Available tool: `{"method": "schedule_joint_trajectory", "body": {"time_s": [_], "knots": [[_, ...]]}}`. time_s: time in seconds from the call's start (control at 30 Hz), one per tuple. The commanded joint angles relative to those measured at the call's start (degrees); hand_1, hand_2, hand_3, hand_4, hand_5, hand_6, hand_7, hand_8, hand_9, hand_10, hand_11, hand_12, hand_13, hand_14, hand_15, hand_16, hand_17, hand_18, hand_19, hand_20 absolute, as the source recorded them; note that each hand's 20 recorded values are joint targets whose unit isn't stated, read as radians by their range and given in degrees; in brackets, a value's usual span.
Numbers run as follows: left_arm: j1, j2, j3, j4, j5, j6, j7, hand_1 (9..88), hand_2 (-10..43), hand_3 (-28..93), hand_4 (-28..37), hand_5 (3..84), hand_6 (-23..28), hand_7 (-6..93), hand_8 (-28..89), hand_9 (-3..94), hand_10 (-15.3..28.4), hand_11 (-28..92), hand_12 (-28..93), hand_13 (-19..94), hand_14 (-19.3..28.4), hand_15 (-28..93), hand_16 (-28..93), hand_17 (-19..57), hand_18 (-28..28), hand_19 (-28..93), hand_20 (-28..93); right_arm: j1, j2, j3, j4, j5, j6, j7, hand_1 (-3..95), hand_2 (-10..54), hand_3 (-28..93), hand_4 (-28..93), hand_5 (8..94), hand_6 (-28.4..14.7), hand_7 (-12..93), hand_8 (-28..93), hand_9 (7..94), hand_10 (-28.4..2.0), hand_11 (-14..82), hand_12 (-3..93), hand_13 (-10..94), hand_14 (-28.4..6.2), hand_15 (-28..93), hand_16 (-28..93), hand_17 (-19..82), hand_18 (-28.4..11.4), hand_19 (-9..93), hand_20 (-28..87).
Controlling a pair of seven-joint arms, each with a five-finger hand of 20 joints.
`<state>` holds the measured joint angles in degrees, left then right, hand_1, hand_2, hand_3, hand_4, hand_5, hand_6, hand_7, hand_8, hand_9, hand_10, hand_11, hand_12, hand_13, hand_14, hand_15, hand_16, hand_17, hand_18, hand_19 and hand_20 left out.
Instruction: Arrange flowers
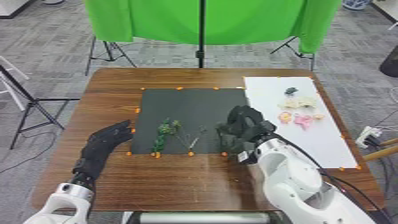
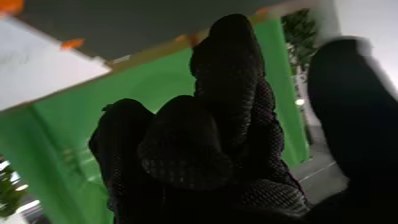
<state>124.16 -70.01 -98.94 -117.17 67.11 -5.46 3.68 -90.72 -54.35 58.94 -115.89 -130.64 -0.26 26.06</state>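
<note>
In the head view, my right hand [image 1: 245, 121] is over the right edge of the dark mat, fingers loosely bent and nothing seen in them. My right hand [image 2: 233, 100] in the right wrist view has its thumb apart from the fingers. My left hand [image 1: 108, 136] is held open beside the mat's left edge. Green leafy stems [image 1: 163, 134] lie on the dark mat [image 1: 191, 100], with thin stems [image 1: 192, 142] beside them. Pink flowers [image 1: 303, 121] and pale yellow flowers [image 1: 300, 103] lie on the white sheet [image 1: 324, 145], below a small dark green piece [image 1: 291, 91].
The brown wooden table [image 1: 169, 185] carries the mat and sheet side by side, with orange tape bits [image 1: 190, 154] along their edges. Beyond the table's far edge hangs a green cloth [image 1: 160, 22] on stands.
</note>
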Motion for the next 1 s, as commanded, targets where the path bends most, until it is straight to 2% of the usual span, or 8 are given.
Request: {"method": "schedule_joint_trajectory", "body": {"time_s": [0.03,0.37,1.0], "knots": [[0.8,-0.11,-0.14,-0.11,0.00,-0.71,-0.33,26.2,-3.5,66,-20.5,44.4,6.3,7.4,-5,40.2,13.8,16,10,30,18.5,25,-1,1.9,14.5,12,20,-5.2,2.3,5.6,-4.7,2.5,-7.5,3.7,27.1,2.6,64,-13,77.1,-2.4,22,-8,86.3,-14.1,50.7,25.4,91,-5.0,67,31,69,-13.0,93,64],[0.6,-0.19,-0.23,-0.16,0.03,-0.91,-0.54,26.1,-3.5,66,-20.5,44.5,6.4,7.3,-5,40.3,13.9,16,10,30,18.5,24,-1,1.9,14.6,12,20,-5.8,1.0,5.0,-5.2,7.0,-12.2,4.9,26.0,8.5,62,-13,79.2,-2.6,19,-8,88.2,-14.4,49.3,25.7,92,-5.3,67,31,71,-13.1,93,64],[0.4,-0.28,0.07,0.02,-0.20,-1.00,-0.76,26.1,-3.4,67,-20.6,44.6,6.5,7.3,-5,40.3,13.8,16,10,30,18.4,24,-1,1.9,14.6,12,20,0.4,-1.7,0.4,0.1,7.5,-9.9,4.0,25.1,9.7,62,-13,78.1,-2.1,18,-8,88.2,-14.6,48.4,26.3,92,-5.5,66,32,70,-13.2,93,64]]}}
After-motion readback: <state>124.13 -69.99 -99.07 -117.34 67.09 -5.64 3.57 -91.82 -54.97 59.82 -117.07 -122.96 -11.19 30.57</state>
